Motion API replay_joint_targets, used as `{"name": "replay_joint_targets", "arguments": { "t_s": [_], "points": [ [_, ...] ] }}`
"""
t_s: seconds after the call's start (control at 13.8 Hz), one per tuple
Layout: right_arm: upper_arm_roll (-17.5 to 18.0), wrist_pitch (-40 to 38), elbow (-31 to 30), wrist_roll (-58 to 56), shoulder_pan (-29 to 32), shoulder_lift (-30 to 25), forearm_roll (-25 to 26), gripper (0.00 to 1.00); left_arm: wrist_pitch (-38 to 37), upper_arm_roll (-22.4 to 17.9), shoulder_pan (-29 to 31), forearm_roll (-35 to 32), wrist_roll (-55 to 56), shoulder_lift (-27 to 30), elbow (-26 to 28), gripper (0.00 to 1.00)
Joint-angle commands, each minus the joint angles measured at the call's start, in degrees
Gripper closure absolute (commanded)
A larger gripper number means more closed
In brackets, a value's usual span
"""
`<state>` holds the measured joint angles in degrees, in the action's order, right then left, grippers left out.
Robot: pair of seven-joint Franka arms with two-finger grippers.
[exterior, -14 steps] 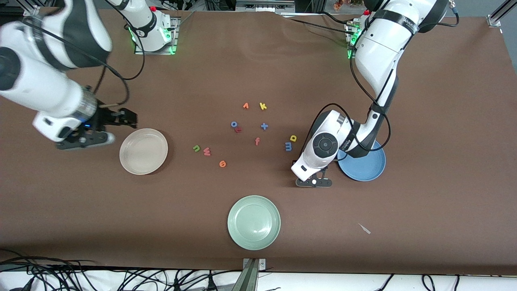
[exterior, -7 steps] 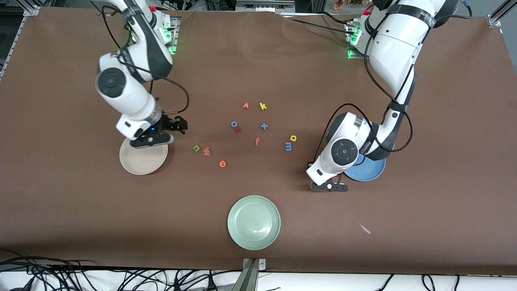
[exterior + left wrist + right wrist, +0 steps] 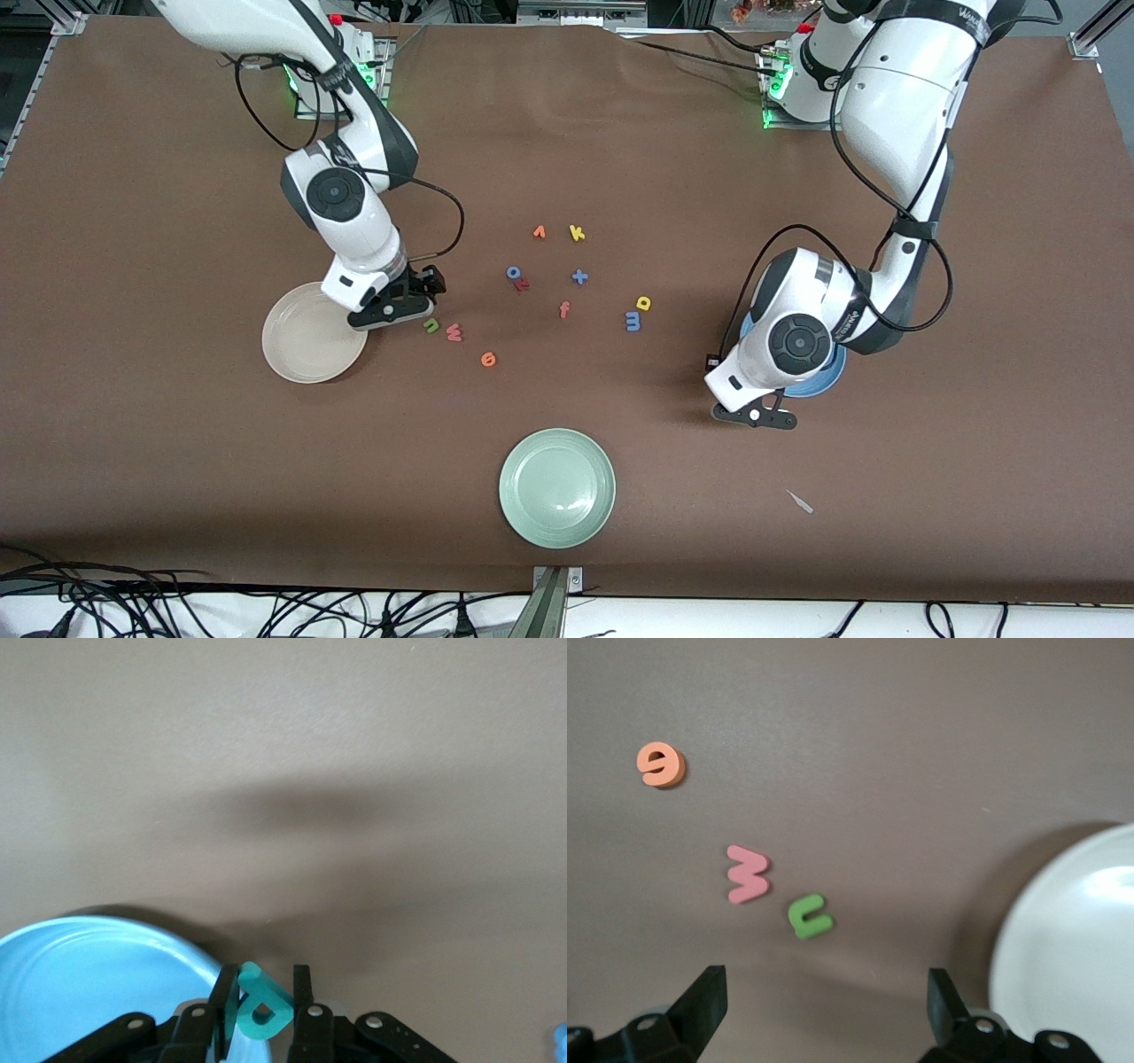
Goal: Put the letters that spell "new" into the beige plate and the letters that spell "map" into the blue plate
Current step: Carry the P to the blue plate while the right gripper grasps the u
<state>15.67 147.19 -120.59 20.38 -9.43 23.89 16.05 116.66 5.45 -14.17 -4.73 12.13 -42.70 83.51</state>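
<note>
Left wrist view: left tool (image 3: pixel 259 1010) clenched on teal p (image 3: pixel 259 1008) beside blue plate (image 3: pixel 89 974). Right tool (image 3: pixel 824 1010), fingers spread and empty, hangs just beside green n (image 3: pixel 809 916) and beige plate (image 3: pixel 1063 948).

The table (image 3: pixel 133 425) is plain brown. On it sit a cream-beige plate (image 3: pixel 301 350), a mid-blue plate (image 3: pixel 819 381) and a pale green plate (image 3: pixel 556 487), all unpatterned. The small letters include a green n (image 3: pixel 431 325), pink w (image 3: pixel 454 332), orange e (image 3: pixel 488 359), blue m (image 3: pixel 633 321), yellow a (image 3: pixel 644 304) and teal p (image 3: pixel 260 1010).
</note>
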Motion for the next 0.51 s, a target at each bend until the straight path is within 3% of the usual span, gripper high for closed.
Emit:
{"name": "replay_joint_targets", "arguments": {
  "t_s": [0.0,0.43],
  "points": [
    [0.24,3.36,0.96,0.18,0.21,3.09,2.31,0.01,-2.05,0.35,2.39,-1.86,-4.91,1.92,1.47,0.80],
    [0.15,8.10,1.23,0.18,0.21,7.13,6.62,0.06,-3.99,0.26,6.17,-4.32,-9.48,2.10,2.44,0.80]
  ]
}}
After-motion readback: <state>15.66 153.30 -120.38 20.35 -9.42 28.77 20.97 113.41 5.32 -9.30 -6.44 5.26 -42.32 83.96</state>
